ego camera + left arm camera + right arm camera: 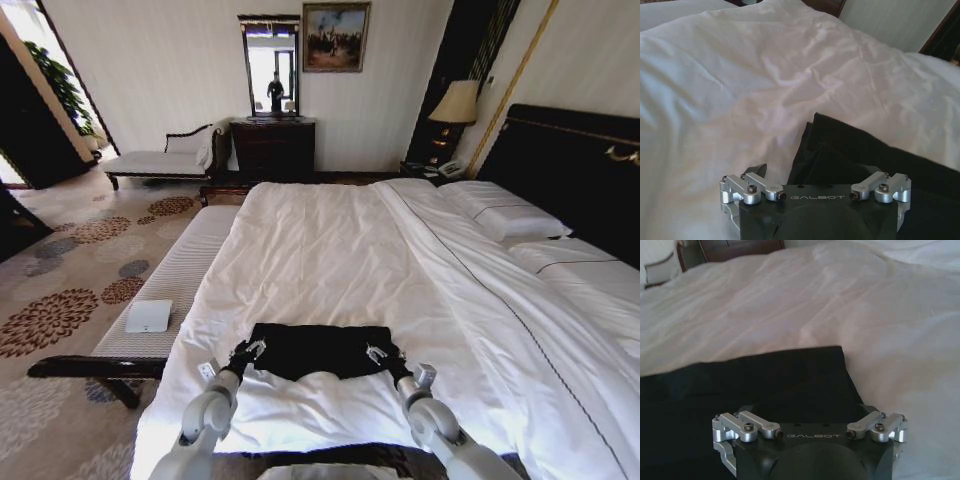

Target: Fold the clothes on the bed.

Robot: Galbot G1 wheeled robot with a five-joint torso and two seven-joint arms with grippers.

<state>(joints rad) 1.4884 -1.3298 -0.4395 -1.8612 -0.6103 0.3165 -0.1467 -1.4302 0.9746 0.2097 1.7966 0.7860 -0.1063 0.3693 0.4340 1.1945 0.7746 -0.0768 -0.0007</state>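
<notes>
The black T-shirt point(318, 350) lies folded near the foot of the bed point(330, 250), with the left gripper point(246, 352) and right gripper point(379, 354) at its near corners, both with fingers wide open.

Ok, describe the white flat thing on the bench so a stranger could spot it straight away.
Start at the big bed with its white duvet. Along the robot's left of it runs a grey-striped padded bench on dark legs. The white flat object lies alone on the bench's near end, a small rounded rectangle, brighter and smoother than the striped padding; what it is cannot be told.
</notes>
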